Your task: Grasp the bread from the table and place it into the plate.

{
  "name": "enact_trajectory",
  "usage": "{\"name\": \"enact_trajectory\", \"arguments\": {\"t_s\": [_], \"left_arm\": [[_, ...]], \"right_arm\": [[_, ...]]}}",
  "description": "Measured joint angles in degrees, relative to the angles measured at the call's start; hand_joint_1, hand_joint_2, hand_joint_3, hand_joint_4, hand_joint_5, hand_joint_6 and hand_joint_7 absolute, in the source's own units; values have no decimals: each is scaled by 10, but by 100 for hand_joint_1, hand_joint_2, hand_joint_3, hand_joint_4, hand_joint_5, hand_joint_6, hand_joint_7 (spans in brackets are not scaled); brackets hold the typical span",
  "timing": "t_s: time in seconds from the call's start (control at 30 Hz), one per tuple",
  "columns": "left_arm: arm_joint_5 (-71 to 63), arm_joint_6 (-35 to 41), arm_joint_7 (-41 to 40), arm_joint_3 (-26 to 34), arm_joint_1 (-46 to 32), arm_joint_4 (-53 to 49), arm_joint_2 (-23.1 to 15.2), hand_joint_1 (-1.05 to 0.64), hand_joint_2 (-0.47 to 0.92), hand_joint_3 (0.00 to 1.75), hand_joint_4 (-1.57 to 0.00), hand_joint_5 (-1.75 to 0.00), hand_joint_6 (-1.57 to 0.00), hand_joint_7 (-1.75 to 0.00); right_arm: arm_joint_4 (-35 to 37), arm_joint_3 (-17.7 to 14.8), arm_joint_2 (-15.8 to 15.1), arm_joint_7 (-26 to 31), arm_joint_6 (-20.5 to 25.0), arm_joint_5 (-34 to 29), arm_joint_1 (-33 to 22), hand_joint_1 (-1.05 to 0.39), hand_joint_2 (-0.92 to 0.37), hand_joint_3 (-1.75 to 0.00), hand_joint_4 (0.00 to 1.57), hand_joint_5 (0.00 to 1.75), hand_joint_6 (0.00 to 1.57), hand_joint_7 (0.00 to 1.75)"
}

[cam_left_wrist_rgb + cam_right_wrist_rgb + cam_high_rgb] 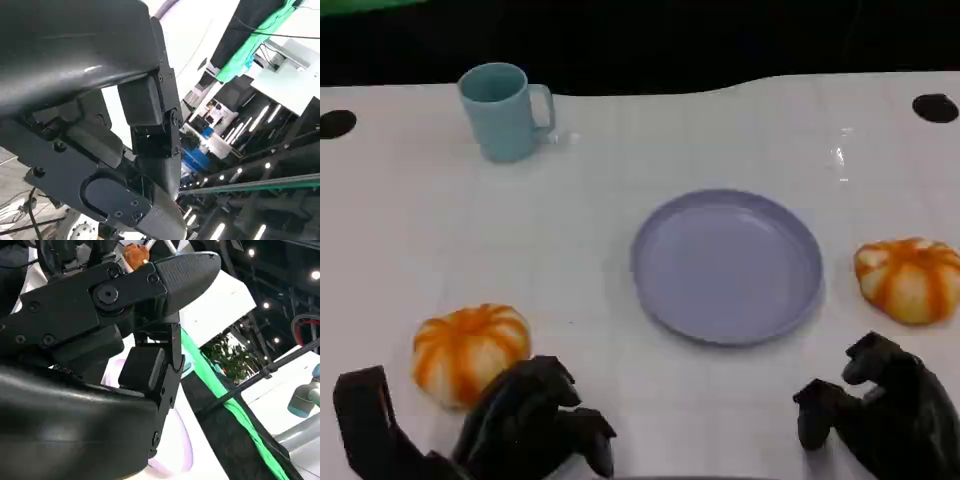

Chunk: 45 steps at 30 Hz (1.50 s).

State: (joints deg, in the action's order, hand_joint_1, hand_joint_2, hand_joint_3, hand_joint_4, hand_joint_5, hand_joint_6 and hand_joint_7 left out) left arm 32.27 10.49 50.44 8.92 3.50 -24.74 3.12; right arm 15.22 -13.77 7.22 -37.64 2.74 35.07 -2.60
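From the head view, a lavender plate [727, 266] sits mid-table, one orange-striped bread [469, 350] near the curled, empty left hand [525, 420], another bread [910, 279] beyond the curled, empty right hand [880, 408]. A teal mug [504, 110] stands far left. The right wrist view catches the plate's rim [182, 455].

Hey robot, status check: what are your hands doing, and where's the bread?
Left hand and right hand hold nothing, fingers curled. Two breads on table, either side of the plate. Nothing in the way.
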Motion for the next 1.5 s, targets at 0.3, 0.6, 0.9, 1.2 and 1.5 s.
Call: {"name": "enact_trajectory", "arguments": {"t_s": [0.3,0.6,0.9,1.2,1.5], "left_arm": [[3,17,0,2,0,1,0,-105,69,1,-157,-72,-157,-36],[2,24,-4,4,0,4,-1,-104,69,0,-157,-73,-157,-37],[2,22,-6,5,0,5,0,-105,71,1,-157,-73,-157,-35],[-15,-77,-5,-2,-4,9,2,-105,77,1,-153,-47,-152,-14],[-34,-147,-6,-21,-28,52,7,-105,75,1,-124,-71,-125,-2]], "right_arm": [[-2,0,-3,-3,14,2,-2,-83,-91,-1,139,100,140,64],[0,-1,-12,-13,25,13,-1,-82,-90,0,142,92,144,50],[-2,-1,-13,-9,38,14,-1,-82,-90,0,141,97,144,50],[-2,-1,-13,-11,38,14,-1,-83,-89,0,142,94,147,45],[-2,-1,-13,-10,37,13,-1,-83,-90,-1,141,97,148,45]]}}
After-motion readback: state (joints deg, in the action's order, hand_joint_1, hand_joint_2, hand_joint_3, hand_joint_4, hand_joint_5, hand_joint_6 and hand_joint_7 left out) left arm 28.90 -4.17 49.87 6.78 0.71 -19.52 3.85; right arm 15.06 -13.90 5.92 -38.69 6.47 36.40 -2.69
